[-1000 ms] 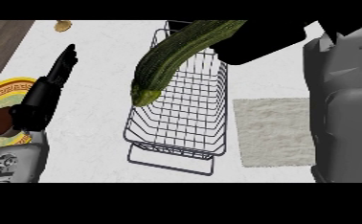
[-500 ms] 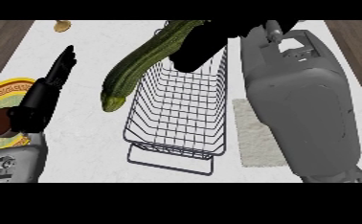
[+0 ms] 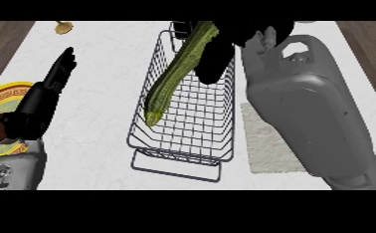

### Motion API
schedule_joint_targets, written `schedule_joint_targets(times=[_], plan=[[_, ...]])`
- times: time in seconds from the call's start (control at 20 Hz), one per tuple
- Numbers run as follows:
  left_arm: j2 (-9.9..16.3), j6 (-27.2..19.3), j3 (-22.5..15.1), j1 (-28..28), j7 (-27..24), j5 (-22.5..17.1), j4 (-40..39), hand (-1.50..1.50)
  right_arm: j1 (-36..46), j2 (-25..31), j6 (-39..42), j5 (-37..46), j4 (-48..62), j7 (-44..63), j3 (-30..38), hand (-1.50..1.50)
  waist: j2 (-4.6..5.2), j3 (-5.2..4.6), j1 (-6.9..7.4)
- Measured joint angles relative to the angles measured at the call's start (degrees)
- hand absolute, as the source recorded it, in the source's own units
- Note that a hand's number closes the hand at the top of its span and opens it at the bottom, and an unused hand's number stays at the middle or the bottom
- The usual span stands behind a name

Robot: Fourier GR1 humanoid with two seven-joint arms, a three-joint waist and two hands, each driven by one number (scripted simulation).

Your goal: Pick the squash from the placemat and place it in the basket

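Observation:
A long green squash (image 3: 176, 75) hangs slanted over the wire basket (image 3: 147, 145), its lower tip down inside the left part of the basket. My right hand (image 3: 228, 40) is curled round the squash's upper end above the basket's far rim. Its grey forearm crosses the right side of the view and hides part of the pale placemat (image 3: 266, 147). At the left edge, my left hand (image 3: 55, 77) rests with straight fingers pointing up, apart from the basket.
A yellow and red plate (image 3: 13, 95) shows at the left edge, partly behind my left arm. A small brown object (image 3: 63, 27) lies at the counter's far left. The white counter (image 3: 103, 127) lies bare between my left hand and the basket.
My right hand has brought the squash to the right and lower, from beyond the basket's left rim to inside it. The forearm has uncovered a little more of the placemat. My left hand has stayed put.

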State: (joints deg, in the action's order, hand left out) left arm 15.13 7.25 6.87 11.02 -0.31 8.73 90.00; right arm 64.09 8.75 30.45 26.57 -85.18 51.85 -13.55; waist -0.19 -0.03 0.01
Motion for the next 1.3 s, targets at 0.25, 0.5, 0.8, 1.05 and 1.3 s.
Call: schedule_joint_targets(times=[0.25,0.5,0.8,1.05,1.3], plan=[[-0.48,-0.13,-0.29,0.48,0.26,0.48,-0.29,0.0,-0.24,-2.25,2.06,-3.01,1.39,0.07,1.67,-1.5,0.05,0.01,0.04],[-0.07,0.26,0.26,1.06,0.99,0.44,0.09,0.0,-0.68,-4.7,1.28,-3.63,0.71,0.63,4.04,-1.5,0.07,0.01,0.1],[-0.11,0.43,0.5,0.61,-0.69,0.51,-1.26,0.0,-0.46,-7.16,-9.25,-2.34,-0.76,0.51,12.39,-1.5,0.19,0.02,0.21],[-0.5,0.27,0.3,0.8,0.3,0.52,-0.43,0.0,-1.85,-6.19,-17.8,-0.16,-3.29,1.23,19.33,-1.5,0.1,0.05,-0.12],[-0.46,0.29,0.36,0.7,1.18,0.55,0.59,0.0,-5.41,-1.9,-22.5,-0.28,-4.65,-1.03,26.63,-1.5,0.14,0.07,-0.19]])
